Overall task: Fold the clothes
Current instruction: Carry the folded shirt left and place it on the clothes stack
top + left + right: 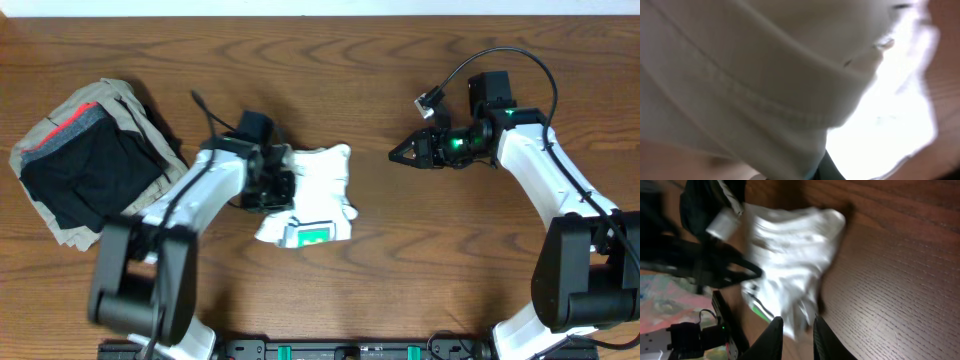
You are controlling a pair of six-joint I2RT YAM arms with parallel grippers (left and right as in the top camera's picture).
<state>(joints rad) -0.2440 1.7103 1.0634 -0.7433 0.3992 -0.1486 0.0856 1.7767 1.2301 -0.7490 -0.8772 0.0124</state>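
Note:
The clothes, a crumpled white T-shirt (pixel 322 185) with a green-and-dark print (pixel 312 236) at its near edge, lie bunched at mid-table. My left gripper (pixel 278 180) sits at the shirt's left edge, shut on a fold of it. In the left wrist view the T-shirt's stitched hem (pixel 765 100) fills the picture, and only a dark sliver of one finger (pixel 829 170) shows. My right gripper (pixel 397 154) hovers to the right of the shirt, apart from it. Its fingers stand a narrow gap apart, with nothing between them (pixel 796 322). The T-shirt (pixel 790 255) lies beyond its tips.
A pile of folded black, grey, red and khaki garments (pixel 85 160) sits at the table's left. Bare wooden tabletop (pixel 450 260) lies between the shirt and the right arm. The left arm (pixel 705 265) appears dark and blurred in the right wrist view.

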